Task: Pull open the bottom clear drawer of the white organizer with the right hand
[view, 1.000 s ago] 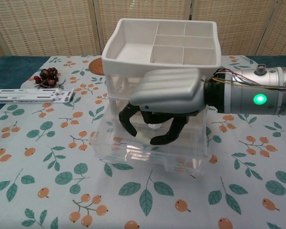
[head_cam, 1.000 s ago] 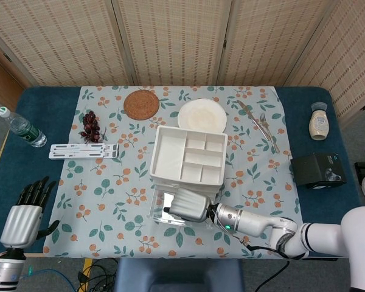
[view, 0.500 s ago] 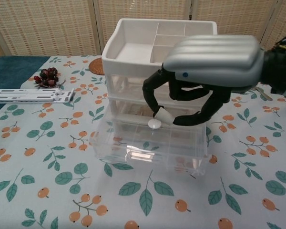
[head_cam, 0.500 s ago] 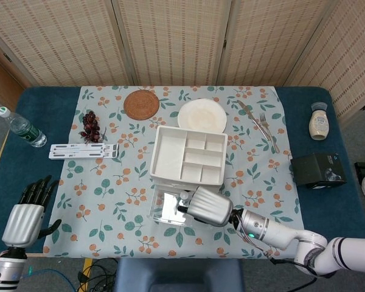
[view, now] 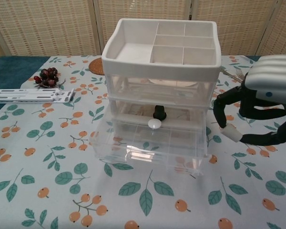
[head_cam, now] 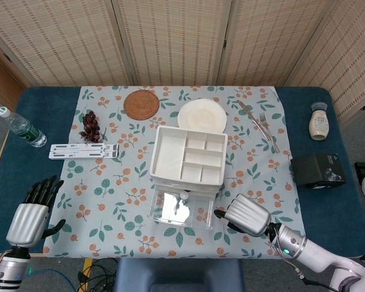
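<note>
right hand (view: 257,102): hovers to the right of the drawer, fingers curled and apart, holding nothing, touching nothing.
left hand (head_cam: 30,213): near-left desk corner, fingers straight and spread, empty, well apart from everything.
bottom clear drawer (view: 150,148): pulled out toward the near edge, sticking forward past the organizer front; small white-and-black object (view: 154,123) shows inside, toward its back.
white organizer (head_cam: 188,157): mid-desk on the patterned cloth (head_cam: 115,207), white divided tray on top, clear drawers under it; upper drawer in.
white strip (head_cam: 83,150): flat on the cloth, left of the organizer.
black box (head_cam: 317,169): on the bare blue desk (head_cam: 328,207), right side.
water bottle (head_cam: 19,128): lying on the left blue edge.
grapes (head_cam: 89,125): dark bunch just beyond the strip.
jar (head_cam: 318,121): upright, far right.
fork and knife (head_cam: 260,126): side by side, right of the plate.
plate (head_cam: 202,115): white, just beyond the organizer.
woven coaster (head_cam: 140,104): round, left of the plate, far side.
</note>
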Motion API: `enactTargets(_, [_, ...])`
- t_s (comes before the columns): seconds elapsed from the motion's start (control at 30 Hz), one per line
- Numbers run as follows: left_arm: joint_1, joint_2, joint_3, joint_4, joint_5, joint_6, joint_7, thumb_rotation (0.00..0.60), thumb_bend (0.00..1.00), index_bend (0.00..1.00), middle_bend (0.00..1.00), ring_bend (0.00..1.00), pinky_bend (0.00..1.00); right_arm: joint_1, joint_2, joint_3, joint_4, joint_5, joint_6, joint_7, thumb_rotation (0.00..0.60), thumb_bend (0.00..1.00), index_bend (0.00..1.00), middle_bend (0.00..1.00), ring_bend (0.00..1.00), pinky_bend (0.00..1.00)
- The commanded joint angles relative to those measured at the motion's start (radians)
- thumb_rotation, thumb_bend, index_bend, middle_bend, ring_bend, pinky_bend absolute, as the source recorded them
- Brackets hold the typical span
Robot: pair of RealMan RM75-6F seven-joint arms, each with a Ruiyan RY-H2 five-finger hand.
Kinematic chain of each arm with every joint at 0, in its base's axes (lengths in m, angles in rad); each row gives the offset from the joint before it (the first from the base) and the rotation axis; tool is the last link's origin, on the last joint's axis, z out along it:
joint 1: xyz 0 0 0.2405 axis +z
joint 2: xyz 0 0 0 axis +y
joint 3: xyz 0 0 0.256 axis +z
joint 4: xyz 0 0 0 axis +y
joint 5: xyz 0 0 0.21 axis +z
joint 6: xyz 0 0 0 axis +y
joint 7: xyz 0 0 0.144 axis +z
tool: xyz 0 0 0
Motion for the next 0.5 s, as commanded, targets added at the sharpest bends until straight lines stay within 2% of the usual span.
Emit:
enactTargets(0.03, [0.001, -0.001, 0.001, 0.002, 0.0, 0.001, -0.002, 0.6, 0.2, 0.02, 0.0, 0.05, 0.09, -0.019, -0.023, -0.001, 0.036, 0.023, -0.019, 0.026, 0.6, 0.39, 0.6, 0.99, 1.0, 1.0])
enactTargets(0.5, [0.007, -0.001, 0.006, 0.017, -0.002, 0.006, -0.016, 0.6, 0.2, 0.02, 0.0, 0.05, 0.09, -0.024, -0.173, 0.056, 0.181, 0.142, -0.148, 0.121, 0.6, 0.39, 0.6, 0.98, 1.0, 1.0])
